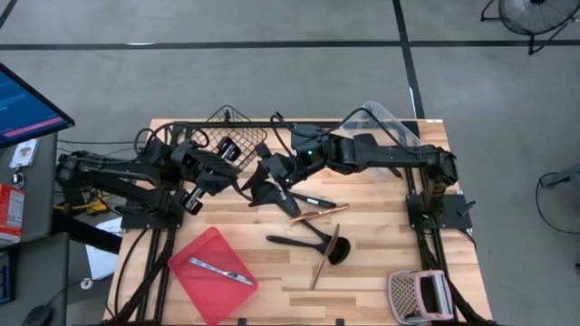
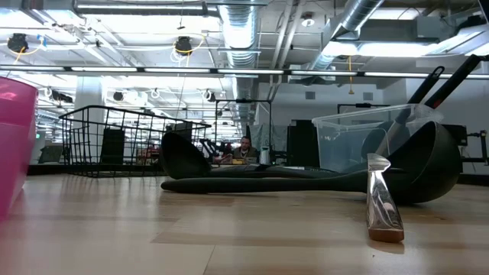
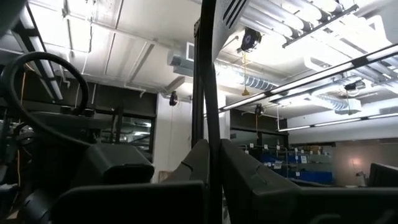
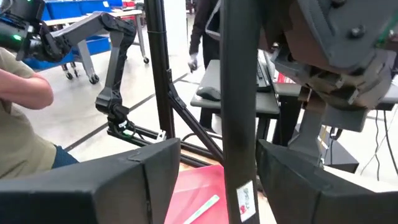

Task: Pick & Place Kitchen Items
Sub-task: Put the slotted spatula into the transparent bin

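Two dark arms meet above the middle of a wooden table (image 1: 381, 263). The left gripper (image 1: 243, 177) is clamped tight on the handle of a black utensil (image 3: 206, 93), which stands straight up between its fingers (image 3: 249, 180) in the left wrist view. The right gripper (image 1: 272, 172) sits just beside it with its fingers (image 4: 149, 180) spread apart; a black handle (image 4: 239, 93) runs up between them without either pad clearly pressing on it, and a small label shows near the handle's lower end.

The other kitchen items lie scattered on the table: a black ladle (image 1: 313, 243) near the centre, a copper-coloured piece of cutlery (image 1: 319, 212) just above it, and a wooden-looking stick (image 1: 326, 258) leaning across the ladle's bowl. A silver utensil (image 1: 220, 270) rests in the flat red tray (image 1: 195, 281) at the near left. A black wire basket (image 1: 237, 127) stands at the far edge behind the left arm, and a clear plastic bin (image 1: 385, 122) sits behind the right arm. In the right wrist view a person's arm appears in the room beyond.
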Tool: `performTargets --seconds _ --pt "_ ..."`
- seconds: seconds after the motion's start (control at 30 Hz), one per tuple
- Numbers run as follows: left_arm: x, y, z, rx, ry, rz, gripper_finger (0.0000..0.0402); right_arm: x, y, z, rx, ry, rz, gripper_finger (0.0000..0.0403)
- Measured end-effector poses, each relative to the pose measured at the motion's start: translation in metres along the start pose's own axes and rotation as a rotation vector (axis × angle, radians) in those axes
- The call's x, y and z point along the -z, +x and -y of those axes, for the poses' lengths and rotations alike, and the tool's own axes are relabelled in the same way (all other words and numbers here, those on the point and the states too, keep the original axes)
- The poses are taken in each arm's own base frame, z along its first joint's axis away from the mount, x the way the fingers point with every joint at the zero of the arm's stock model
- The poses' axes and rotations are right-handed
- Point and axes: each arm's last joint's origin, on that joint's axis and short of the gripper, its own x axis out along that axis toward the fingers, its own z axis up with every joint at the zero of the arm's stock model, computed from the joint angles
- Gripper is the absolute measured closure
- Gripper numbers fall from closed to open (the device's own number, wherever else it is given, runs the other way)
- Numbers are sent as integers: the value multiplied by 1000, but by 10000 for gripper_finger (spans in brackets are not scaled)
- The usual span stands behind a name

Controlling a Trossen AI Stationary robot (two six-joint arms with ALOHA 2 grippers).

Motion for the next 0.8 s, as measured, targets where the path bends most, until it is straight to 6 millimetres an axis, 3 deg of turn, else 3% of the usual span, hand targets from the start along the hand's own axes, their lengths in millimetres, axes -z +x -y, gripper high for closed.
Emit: performTargets --seconds 0.8 --pt "-14 -2 3 -33 113 119 398 10 1 0 330 -80 -155 198"
